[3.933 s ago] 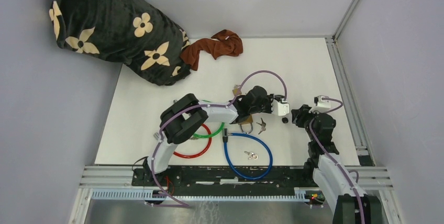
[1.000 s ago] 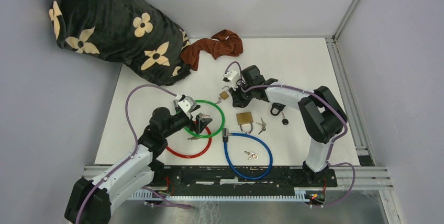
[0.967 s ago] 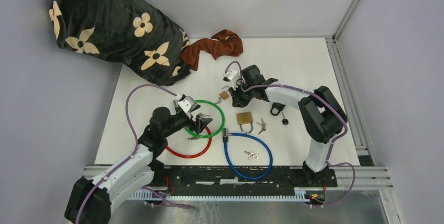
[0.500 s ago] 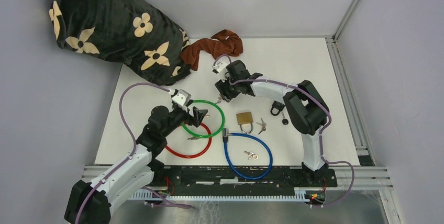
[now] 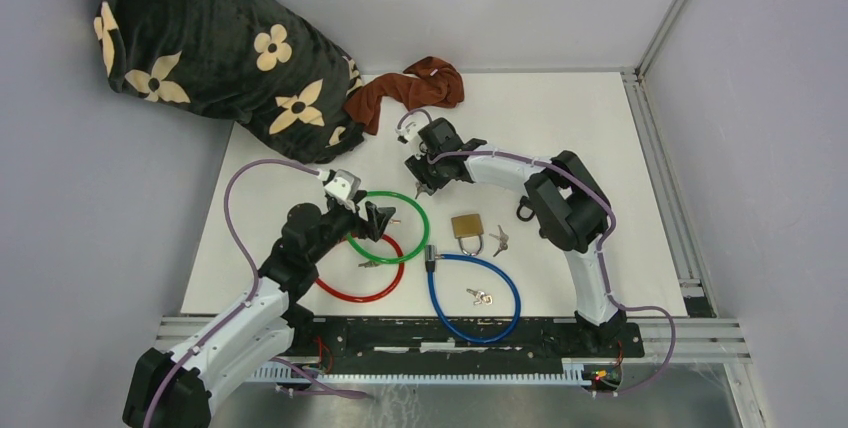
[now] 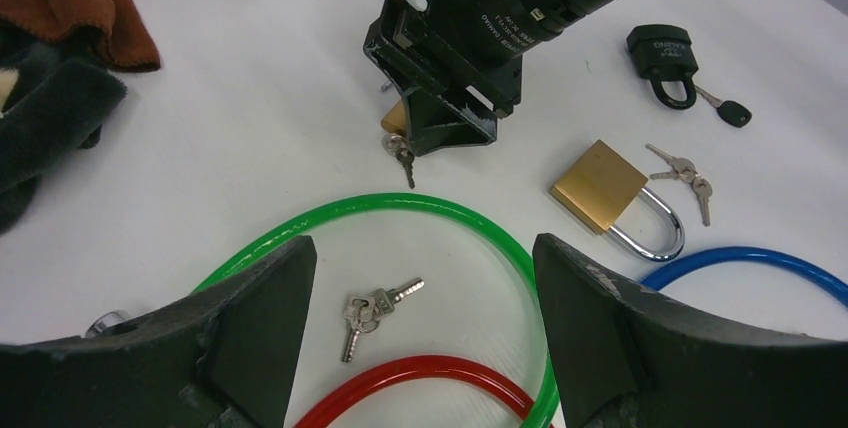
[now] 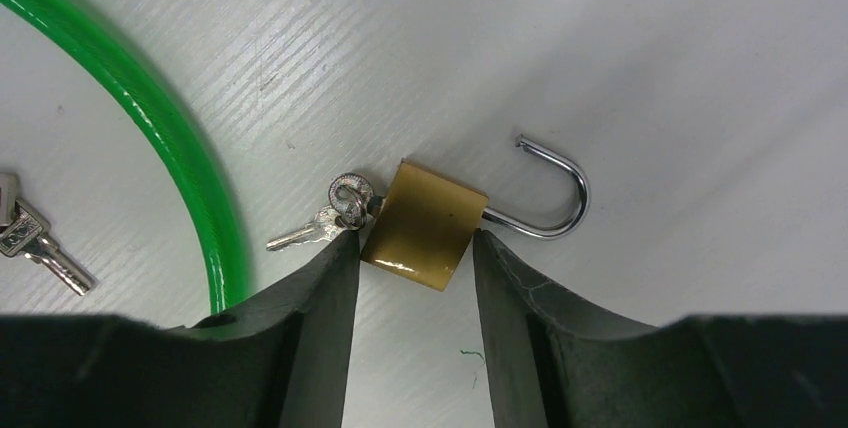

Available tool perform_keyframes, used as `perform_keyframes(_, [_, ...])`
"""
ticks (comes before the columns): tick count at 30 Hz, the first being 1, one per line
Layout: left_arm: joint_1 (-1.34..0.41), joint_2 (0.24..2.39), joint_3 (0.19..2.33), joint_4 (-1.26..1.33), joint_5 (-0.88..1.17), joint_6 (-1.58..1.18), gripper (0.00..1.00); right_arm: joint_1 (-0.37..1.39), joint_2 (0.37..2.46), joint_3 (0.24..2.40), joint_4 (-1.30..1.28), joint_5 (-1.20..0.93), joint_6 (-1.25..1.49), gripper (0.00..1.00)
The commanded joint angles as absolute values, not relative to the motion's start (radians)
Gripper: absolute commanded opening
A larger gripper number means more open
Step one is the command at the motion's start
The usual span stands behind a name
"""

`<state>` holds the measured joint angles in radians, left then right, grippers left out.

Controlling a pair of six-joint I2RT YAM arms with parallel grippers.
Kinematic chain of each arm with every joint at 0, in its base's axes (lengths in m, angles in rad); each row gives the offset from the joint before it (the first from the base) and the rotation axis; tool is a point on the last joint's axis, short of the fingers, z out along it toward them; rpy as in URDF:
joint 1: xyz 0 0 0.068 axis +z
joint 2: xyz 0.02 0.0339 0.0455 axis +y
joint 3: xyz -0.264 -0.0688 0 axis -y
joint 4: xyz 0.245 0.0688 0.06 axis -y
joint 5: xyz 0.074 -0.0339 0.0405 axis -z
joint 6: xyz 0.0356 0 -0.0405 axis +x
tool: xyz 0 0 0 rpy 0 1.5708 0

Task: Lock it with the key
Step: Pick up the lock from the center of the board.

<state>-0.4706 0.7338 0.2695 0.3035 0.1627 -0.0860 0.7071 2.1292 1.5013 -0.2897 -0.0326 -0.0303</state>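
Between the fingers of the right end effector (image 7: 412,240) lies the small padlock (image 7: 420,223), flat on the counter (image 7: 650,48). The jaws stand part open and straddle its brass body; we cannot tell whether they press on it or only flank it. Its shackle (image 7: 560,188) is swung open, and a ring with a key (image 7: 305,233) sits at the opposite end. Just beside that key runs the green cable (image 7: 190,168).

Nearer the bases, the left end effector (image 6: 420,348) hovers wide open and holds nothing. We see it above the green loop's left arc, where a key bunch (image 6: 372,310) lies inside the loop. The red cable (image 6: 430,373) overlaps the green one on the near side. To the right lie the big padlock (image 6: 598,186), the blue cable (image 6: 740,260) and, farther back, the black padlock (image 6: 663,51). At the far left rest a brown cloth (image 5: 415,88) and a flowered blanket (image 5: 200,48).
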Motion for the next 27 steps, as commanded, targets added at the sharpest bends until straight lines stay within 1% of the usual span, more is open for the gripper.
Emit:
perform_keyframes(1, [-0.466,0.726,0.28,0.309,0.157,-0.159,0.84,0.704,2.164,1.518,-0.303,0.023,-0.036,0.49])
perform_keyframes(7, [-0.466,0.737,0.287,0.301,0.163,-0.178,0.84,0.701,2.158,1.493,-0.328,0.057,-0.04,0.53])
perform_keyframes(10, [-0.467,0.74,0.288,0.31,0.166,-0.175,0.84,0.7,2.155,1.486,-0.332,0.086,-0.046,0.53])
perform_keyframes(11, [-0.466,0.741,0.288,0.311,0.166,-0.174,0.84,0.697,2.158,1.487,-0.332,0.077,-0.047,0.5])
perform_keyframes(12, [-0.467,0.74,0.29,0.31,0.168,-0.174,0.84,0.692,2.161,1.488,-0.332,0.057,-0.048,0.45])
perform_keyframes(15, [-0.467,0.739,0.291,0.3,0.169,-0.182,0.83,0.682,2.159,1.477,-0.315,0.004,-0.044,0.17])
perform_keyframes(19, [-0.466,0.744,0.293,0.271,0.173,-0.23,0.79,0.681,2.11,1.408,-0.266,-0.036,-0.048,0.02])
perform_keyframes(20, [-0.466,0.75,0.293,0.264,0.179,-0.252,0.78,0.681,2.09,1.381,-0.243,-0.053,-0.049,0.0])
perform_keyframes(24, [-0.467,0.821,0.291,0.29,0.229,-0.387,0.7,0.68,1.959,1.227,-0.083,-0.159,-0.044,0.0])
perform_keyframes(27, [-0.467,0.924,0.307,0.362,0.29,-0.524,0.7,0.681,1.844,1.085,0.07,-0.21,-0.031,0.0])
